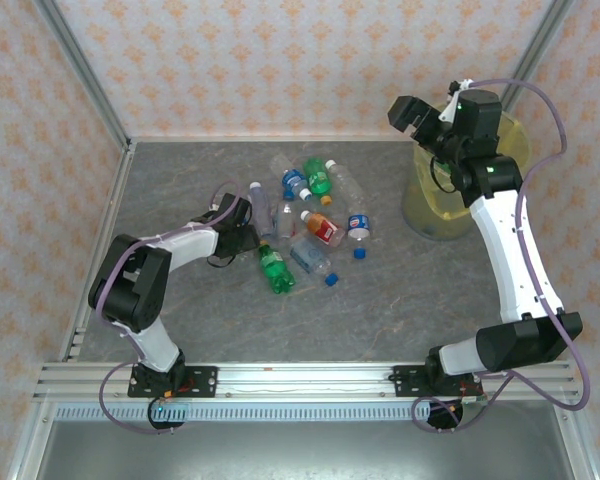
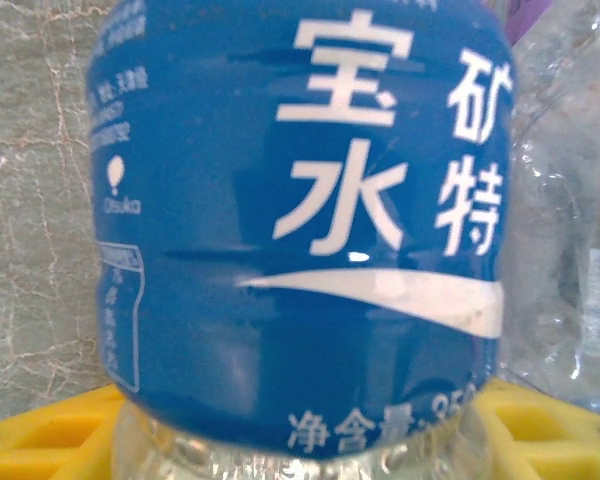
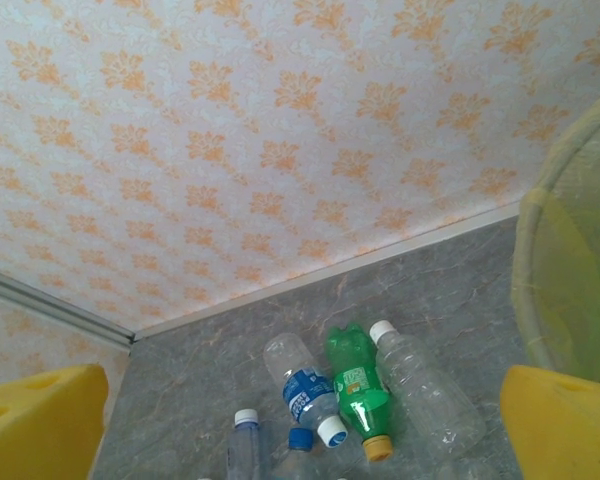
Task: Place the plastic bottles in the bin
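**Worktop** [image 1: 180,330]: grey and marbled; it is carrying everything you are working with.

**Bottles** [image 1: 310,225]: they are lying loose in one cluster around the middle of the worktop, a little toward its far edge. Most are clear, with blue, white or orange caps.

**Green bottle** [image 1: 276,270]: it is lying at the near end of the cluster.

**Cap** [image 1: 360,254]: blue and on a clear bottle, it is lying on the right side of the cluster, just beside a white-capped bottle [image 1: 358,225].

**Bin** [image 1: 425,205]: lined in translucent yellow, it is standing by the far right corner of the worktop, well apart from the cluster.

**Left gripper** [image 1: 238,212]: it is sitting low at the left side of the cluster. Its yellow fingers [image 2: 50,440] are flanking a blue-label bottle [image 2: 300,230], one at each side of its clear end. You cannot tell whether they are pressing on it.

**Right gripper** [image 1: 417,113]: it is hanging high beside the bin's left rim. Its yellow fingers [image 3: 565,425] are standing wide apart and are holding nothing. Below it, toward the far edge, a second green bottle [image 3: 358,385] is lying just beside a clear bottle [image 3: 425,390].
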`<control>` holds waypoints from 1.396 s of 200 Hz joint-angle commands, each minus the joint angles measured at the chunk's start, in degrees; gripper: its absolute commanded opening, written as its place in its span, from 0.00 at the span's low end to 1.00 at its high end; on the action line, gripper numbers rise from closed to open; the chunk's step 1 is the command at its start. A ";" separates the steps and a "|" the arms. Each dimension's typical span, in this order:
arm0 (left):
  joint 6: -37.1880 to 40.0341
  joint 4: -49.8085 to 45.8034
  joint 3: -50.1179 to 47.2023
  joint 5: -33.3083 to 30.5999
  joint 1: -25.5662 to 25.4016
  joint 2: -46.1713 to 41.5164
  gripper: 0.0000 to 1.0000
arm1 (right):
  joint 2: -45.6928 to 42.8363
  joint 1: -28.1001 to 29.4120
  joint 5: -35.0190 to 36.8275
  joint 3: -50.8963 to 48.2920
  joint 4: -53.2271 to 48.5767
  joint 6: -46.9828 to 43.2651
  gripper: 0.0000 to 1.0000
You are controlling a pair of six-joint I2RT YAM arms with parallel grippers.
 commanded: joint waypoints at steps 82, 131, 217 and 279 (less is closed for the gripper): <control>8.13 1.30 3.77 -1.72 -1.72 -14.91 0.52 | 0.56 3.70 0.61 1.61 6.13 3.87 1.00; 14.44 3.89 10.18 -5.12 -10.97 -17.28 0.52 | 3.46 3.79 -10.10 3.35 3.78 4.52 1.00; 17.28 10.87 17.88 2.79 -20.44 -16.09 0.52 | 0.52 4.56 -19.58 -3.99 10.71 8.61 0.72; 18.10 10.73 20.78 4.18 -23.28 -15.00 0.52 | 2.86 9.32 -24.49 -3.44 13.16 9.39 0.49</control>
